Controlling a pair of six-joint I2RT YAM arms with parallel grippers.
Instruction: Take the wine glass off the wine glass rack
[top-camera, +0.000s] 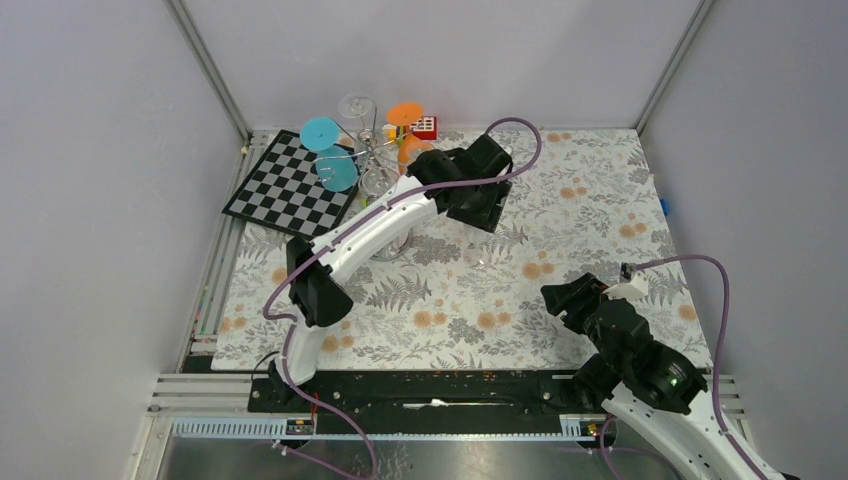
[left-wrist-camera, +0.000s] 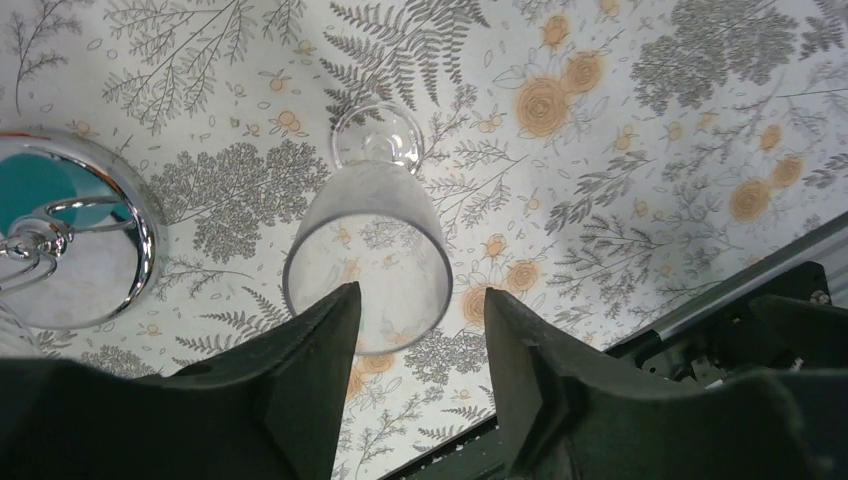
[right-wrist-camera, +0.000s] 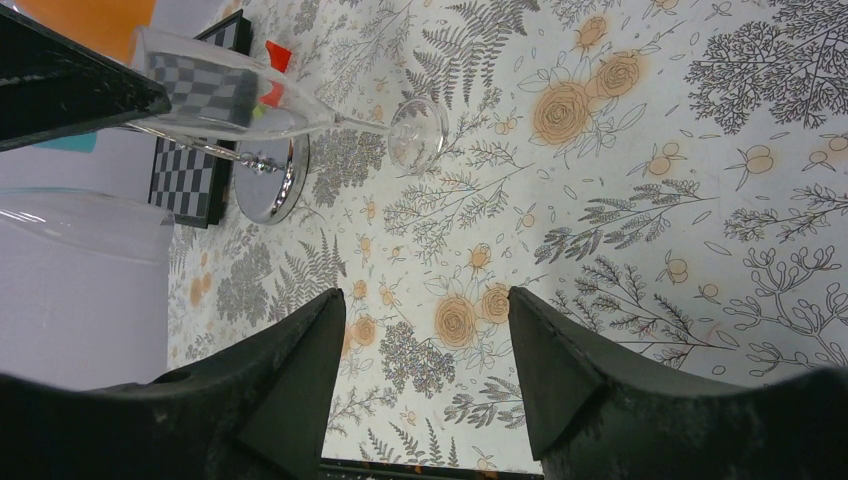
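Though the top view shows only the left arm (top-camera: 370, 215) reaching beside the rack (top-camera: 365, 150), the left wrist view shows the clear glass (left-wrist-camera: 365, 255) upright on the cloth (left-wrist-camera: 650, 150) by the rack's base, with the left gripper (left-wrist-camera: 420, 300) parted either side of its bowl. In the right wrist view the right gripper (right-wrist-camera: 428, 310) gapes empty, so only backing away seems left.
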